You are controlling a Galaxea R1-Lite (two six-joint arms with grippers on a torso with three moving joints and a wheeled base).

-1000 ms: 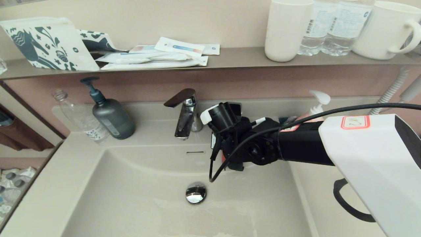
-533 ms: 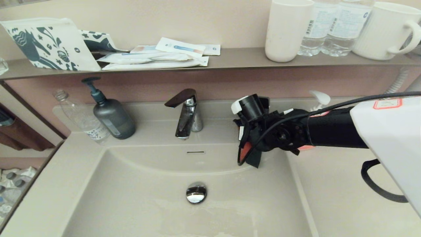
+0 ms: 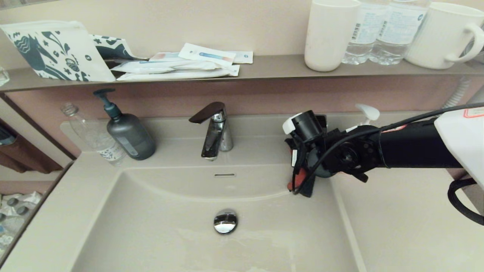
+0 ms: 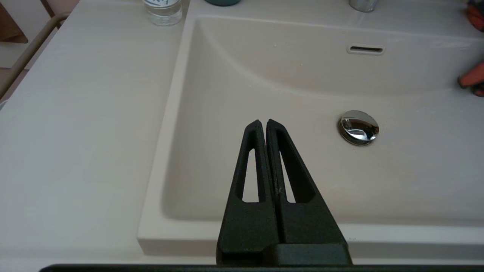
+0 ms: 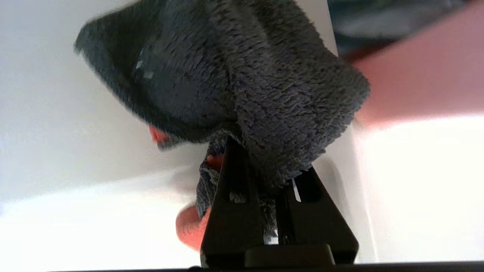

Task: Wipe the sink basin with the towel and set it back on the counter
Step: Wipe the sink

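The towel [image 3: 298, 185], charcoal with coral red showing, hangs over the back right corner of the sink basin [image 3: 151, 226], by its rim. My right gripper [image 5: 261, 162] is shut on the towel [image 5: 264, 87], whose folds bunch over the fingertips and hide them. The counter [image 3: 397, 219] lies just right of that corner, under the right arm. My left gripper [image 4: 263, 121] is shut and empty, held over the front edge of the sink basin [image 4: 264, 75]. The towel [image 4: 470, 77] peeks in at that view's far edge.
A chrome drain plug [image 3: 225, 221] sits mid-basin, and a faucet [image 3: 213, 128] stands behind it. A dark pump bottle [image 3: 128, 132] and a clear bottle [image 3: 94, 136] stand back left. A white pump bottle [image 3: 366, 115] is behind the right arm. The shelf [image 3: 264, 66] above carries cups and packets.
My right arm has swung to the right with the towel, from beside the faucet over the basin's middle to its back right corner. The left gripper's earlier position is not shown.
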